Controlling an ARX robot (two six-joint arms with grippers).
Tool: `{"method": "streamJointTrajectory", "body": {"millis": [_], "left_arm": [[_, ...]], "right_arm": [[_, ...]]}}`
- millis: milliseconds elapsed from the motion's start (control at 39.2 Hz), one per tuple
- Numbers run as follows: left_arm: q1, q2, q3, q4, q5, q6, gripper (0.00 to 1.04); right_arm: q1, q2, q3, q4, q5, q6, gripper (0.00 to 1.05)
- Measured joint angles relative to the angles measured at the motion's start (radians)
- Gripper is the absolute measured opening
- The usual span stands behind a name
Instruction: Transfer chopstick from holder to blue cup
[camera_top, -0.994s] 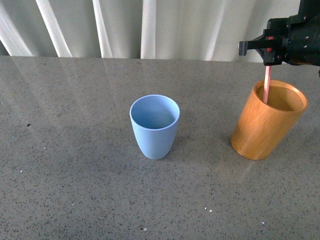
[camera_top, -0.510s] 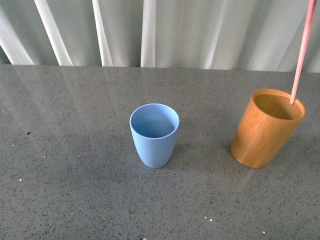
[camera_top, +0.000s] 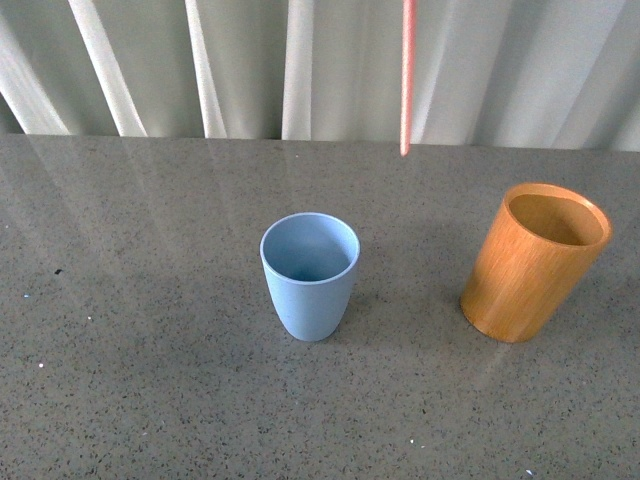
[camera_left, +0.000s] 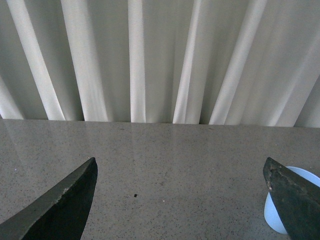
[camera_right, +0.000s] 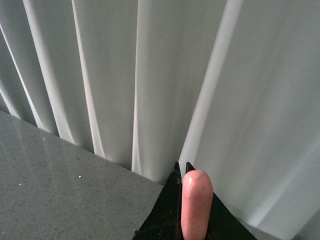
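Tabletop (camera_top: 150, 400) of speckled grey stone carries two vessels: one blue cup (camera_top: 310, 275) near the middle and one wooden holder (camera_top: 535, 262) well apart to its right. One pink chopstick (camera_top: 407, 75) hangs upright in the air beyond them, its lower tip above the table, touching neither vessel. The right gripper (camera_right: 182, 165) has its fingers pinched on the chopstick's upper end. The left gripper (camera_left: 180, 170) has its two fingers spread wide, holding nothing. A pleated white curtain (camera_top: 250, 60) stands farthest back.
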Motion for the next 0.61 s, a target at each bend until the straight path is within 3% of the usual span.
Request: {"method": "streamJointTrajectory", "body": {"millis": [255, 611], "left_arm": [[0.0, 0.0, 0.0, 0.0, 0.0, 0.0, 0.98], [0.0, 0.0, 0.0, 0.0, 0.0, 0.0, 0.98]], "right_arm": [[0.065, 0.141, 0.035, 0.06, -0.03, 0.114, 0.01], [0.092, 0.218, 0.085, 0.063, -0.06, 0.125, 0.01]]}}
